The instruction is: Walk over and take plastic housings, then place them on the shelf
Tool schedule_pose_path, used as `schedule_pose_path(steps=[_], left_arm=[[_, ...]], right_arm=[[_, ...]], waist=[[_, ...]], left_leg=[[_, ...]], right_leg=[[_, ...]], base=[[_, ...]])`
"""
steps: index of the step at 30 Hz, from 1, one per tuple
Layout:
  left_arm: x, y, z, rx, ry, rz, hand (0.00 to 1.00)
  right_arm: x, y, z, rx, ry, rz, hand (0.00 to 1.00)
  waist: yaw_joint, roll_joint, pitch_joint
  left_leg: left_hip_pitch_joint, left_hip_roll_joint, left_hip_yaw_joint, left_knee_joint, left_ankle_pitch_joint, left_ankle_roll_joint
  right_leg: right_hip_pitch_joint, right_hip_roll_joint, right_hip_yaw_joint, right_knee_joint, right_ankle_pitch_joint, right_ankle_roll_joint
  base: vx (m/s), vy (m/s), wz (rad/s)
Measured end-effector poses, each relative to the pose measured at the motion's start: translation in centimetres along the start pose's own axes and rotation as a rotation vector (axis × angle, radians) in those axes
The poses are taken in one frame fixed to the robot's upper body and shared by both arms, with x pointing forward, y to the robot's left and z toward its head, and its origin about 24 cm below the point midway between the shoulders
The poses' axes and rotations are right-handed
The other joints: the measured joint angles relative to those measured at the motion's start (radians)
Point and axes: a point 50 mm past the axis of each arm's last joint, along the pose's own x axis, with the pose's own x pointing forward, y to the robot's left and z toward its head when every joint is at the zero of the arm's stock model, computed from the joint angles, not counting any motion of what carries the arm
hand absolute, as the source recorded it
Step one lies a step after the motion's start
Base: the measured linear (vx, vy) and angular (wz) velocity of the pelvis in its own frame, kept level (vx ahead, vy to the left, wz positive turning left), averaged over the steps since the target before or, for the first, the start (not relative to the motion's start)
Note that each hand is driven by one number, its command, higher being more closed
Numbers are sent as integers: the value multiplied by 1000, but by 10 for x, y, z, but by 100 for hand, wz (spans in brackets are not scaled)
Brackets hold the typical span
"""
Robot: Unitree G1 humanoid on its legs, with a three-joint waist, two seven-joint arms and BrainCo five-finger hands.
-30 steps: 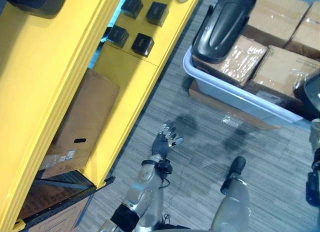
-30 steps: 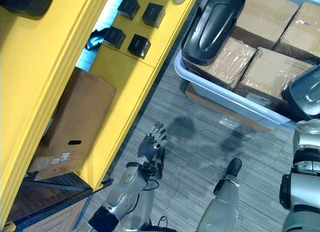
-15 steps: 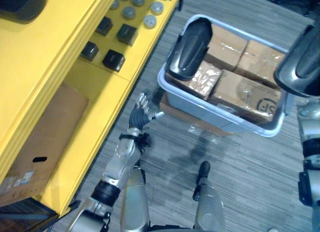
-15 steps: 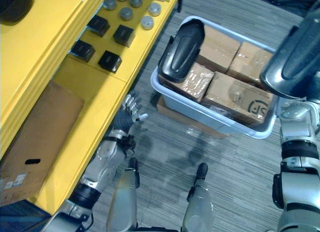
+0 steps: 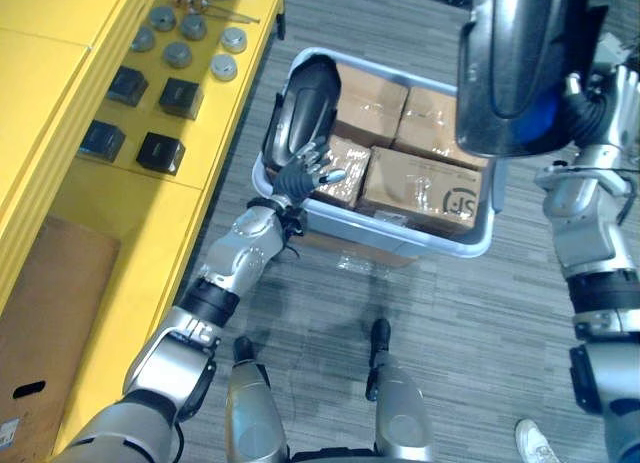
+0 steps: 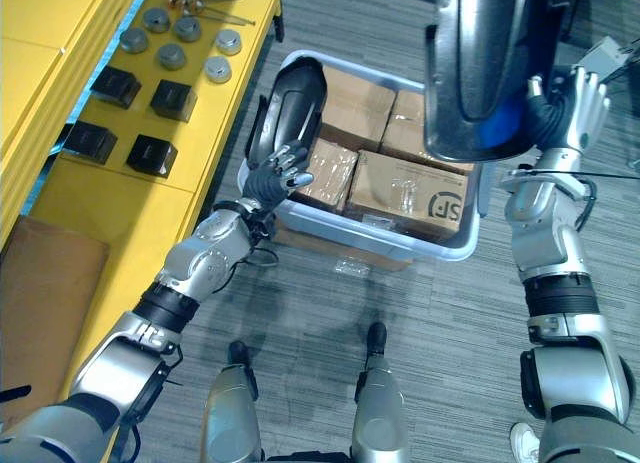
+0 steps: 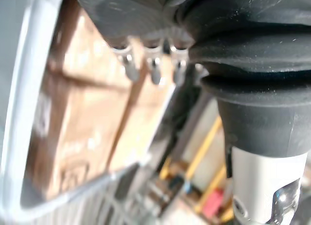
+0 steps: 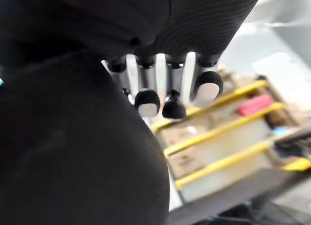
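Note:
A dark plastic housing (image 5: pixel 305 98) lies at the left side of a pale blue bin (image 6: pixel 370 241), on top of cardboard boxes (image 6: pixel 410 188). My left hand (image 5: pixel 300 178) is open, its spread fingers (image 7: pixel 154 72) at the housing's near end. Whether they touch it I cannot tell. My right hand (image 6: pixel 560 113) is raised on the right, shut on a second large dark housing (image 6: pixel 480 53) held upright above the bin. Its fingertips (image 8: pixel 146 101) curl over the housing's dark edge.
The yellow shelf (image 5: pixel 215 133) runs along the left, carrying black blocks (image 5: pixel 160 153) and round metal discs (image 5: pixel 180 53). A cardboard box (image 5: pixel 40 303) sits below it. Grey carpet lies between the shelf and the bin. A person's shoe (image 5: pixel 535 443) shows at the lower right.
The camera has swung toward the bin, which now lies straight ahead. My left hand has risen from over the floor to the housing in the bin. The right hand's housing now stands higher.

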Motion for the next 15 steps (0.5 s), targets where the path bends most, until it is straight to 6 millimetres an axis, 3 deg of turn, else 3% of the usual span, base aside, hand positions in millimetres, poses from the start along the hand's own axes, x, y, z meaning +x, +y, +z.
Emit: schedule_pose_path(steps=[10,15], left_arm=[[7,-10,-43,-56,180,39,0],[10,-22,-53,-63,195,23,0]], right_arm=[[-26,42,27,31,-141,201,100],[-36,56,36,62,-153,264,100]], waist=[[6,-3,-1],[13,-3,-2]], left_leg=[[31,4,18,-27,6,-8],[33,4,16,-39,12,-8]], right_leg=[[14,6,13,-16,0,0],[14,7,12,-16,0,0]], base=[[9,8,-2],[4,4,1]])
